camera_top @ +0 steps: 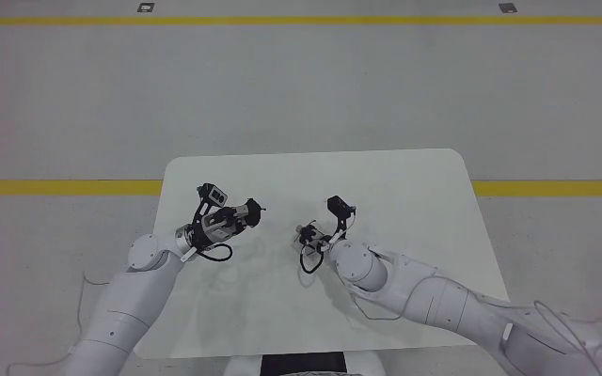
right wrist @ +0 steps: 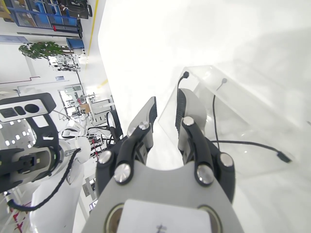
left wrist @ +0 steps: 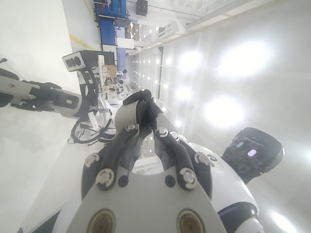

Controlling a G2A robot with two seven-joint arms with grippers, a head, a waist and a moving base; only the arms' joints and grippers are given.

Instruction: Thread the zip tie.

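Your left gripper is clenched, fingertips touching, over the table left of centre. Your right gripper, near the table's middle, has its fingers apart, with the edge of a clear panel between them. The black zip tie lies at that panel, just beside the right gripper's tips.

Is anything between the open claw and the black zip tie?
Possibly the clear plastic stand: the right gripper straddles its edge, open, and the zip tie runs right beside one finger. Whether the clear wall parts them cannot be told.
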